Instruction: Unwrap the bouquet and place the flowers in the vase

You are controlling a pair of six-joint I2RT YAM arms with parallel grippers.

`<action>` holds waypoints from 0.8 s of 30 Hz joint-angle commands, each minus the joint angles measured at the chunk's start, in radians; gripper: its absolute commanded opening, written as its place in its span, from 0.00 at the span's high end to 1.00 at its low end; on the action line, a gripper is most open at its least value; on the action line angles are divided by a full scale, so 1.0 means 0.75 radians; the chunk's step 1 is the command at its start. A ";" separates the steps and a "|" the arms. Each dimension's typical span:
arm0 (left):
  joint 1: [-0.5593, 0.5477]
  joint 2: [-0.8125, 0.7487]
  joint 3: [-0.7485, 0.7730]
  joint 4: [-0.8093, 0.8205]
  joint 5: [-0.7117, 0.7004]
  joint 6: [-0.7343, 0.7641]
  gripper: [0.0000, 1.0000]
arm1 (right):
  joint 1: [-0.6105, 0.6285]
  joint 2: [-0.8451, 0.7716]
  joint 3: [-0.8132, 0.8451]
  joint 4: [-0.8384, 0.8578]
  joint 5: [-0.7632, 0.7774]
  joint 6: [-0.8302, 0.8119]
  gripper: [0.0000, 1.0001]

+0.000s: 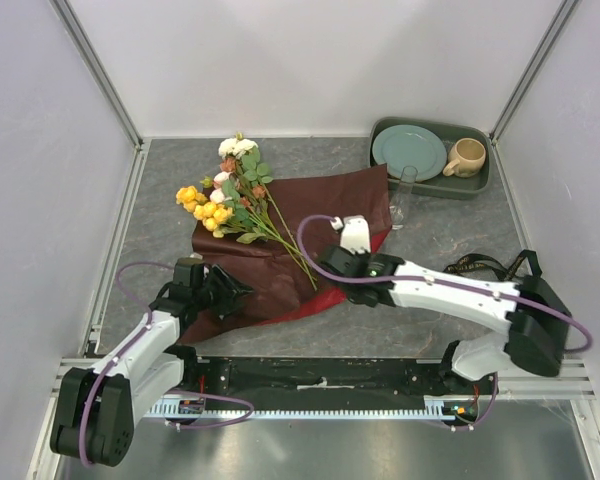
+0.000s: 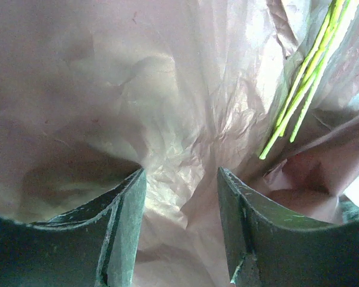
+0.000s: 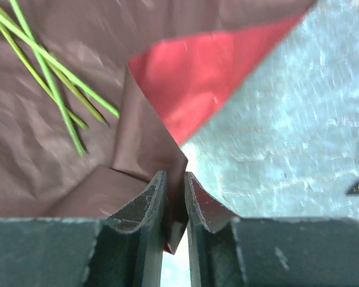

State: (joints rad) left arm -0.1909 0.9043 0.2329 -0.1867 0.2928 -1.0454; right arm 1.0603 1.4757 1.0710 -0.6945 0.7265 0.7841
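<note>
Bouquet (image 1: pixel 265 225) already unwrapped, flat at centre of grey stone-look table (image 1: pixel 450 250).

Top view: artificial flowers (image 1: pixel 220 205) (yellow, white, pink and rust blooms, green leaves) on spread dark maroon wrapping paper (image 1: pixel 280 275), heads far-left, stem ends near-right. Left gripper (image 1: pixel 235 290) at near-left edge of paper, well apart from blooms. Right gripper (image 1: pixel 327 262) over near-right part of paper, just beside stem ends. Small clear glass vase (image 1: pixel 404 200) upright by far-right paper corner, just beside dark green tray (image 1: pixel 450 190) with teal plate (image 1: pixel 408 152) and beige mug (image 1: pixel 467 157); well apart from left gripper, closer to right one.

Left wrist view: fingers (image 2: pixel 119 227) about half open, crumpled paper close below; contact unclear. Thin green stems (image 2: pixel 305 78) upper right, clear of fingers.

Right wrist view: fingers (image 3: pixel 152 221) nearly together, pinching folded paper edge, bright red underside (image 3: pixel 203 78) showing beyond. Stems upper left, not gripped; bare table to right.
</note>
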 commanded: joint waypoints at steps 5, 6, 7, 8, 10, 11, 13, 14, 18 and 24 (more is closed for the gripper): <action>0.042 0.013 0.023 -0.013 -0.061 0.019 0.40 | 0.024 -0.488 -0.413 -0.204 -0.275 0.236 0.57; 0.046 0.011 0.033 -0.013 -0.049 0.024 0.39 | 0.026 -0.596 -0.434 -0.240 -0.290 0.261 0.53; 0.046 0.009 0.035 0.001 -0.041 0.034 0.38 | 0.028 -0.652 -0.462 -0.286 -0.306 0.306 0.44; 0.048 0.007 0.039 0.012 -0.026 0.044 0.36 | 0.028 -0.762 -0.475 -0.305 -0.347 0.319 0.39; 0.050 0.015 0.058 0.060 0.033 0.089 0.30 | 0.028 -0.857 -0.475 -0.344 -0.377 0.335 0.23; 0.050 0.023 0.080 0.079 0.061 0.113 0.28 | 0.030 -0.928 -0.473 -0.348 -0.414 0.337 0.16; 0.052 0.046 0.105 0.150 0.180 0.177 0.23 | 0.028 -0.971 -0.446 -0.338 -0.451 0.321 0.03; 0.052 0.054 0.129 0.175 0.223 0.193 0.22 | 0.030 -0.990 -0.432 -0.334 -0.457 0.288 0.02; 0.050 0.119 0.205 0.247 0.462 0.246 0.18 | 0.026 -0.927 -0.326 -0.320 -0.350 0.198 0.02; 0.048 0.263 0.256 0.418 0.581 0.143 0.18 | -0.062 -0.679 -0.187 -0.191 -0.257 0.051 0.02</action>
State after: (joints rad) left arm -0.1566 1.0435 0.3893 -0.0029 0.6018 -0.9222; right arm 1.0599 0.8803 0.8658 -0.9306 0.4828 0.9264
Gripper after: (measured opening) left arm 0.821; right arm 0.982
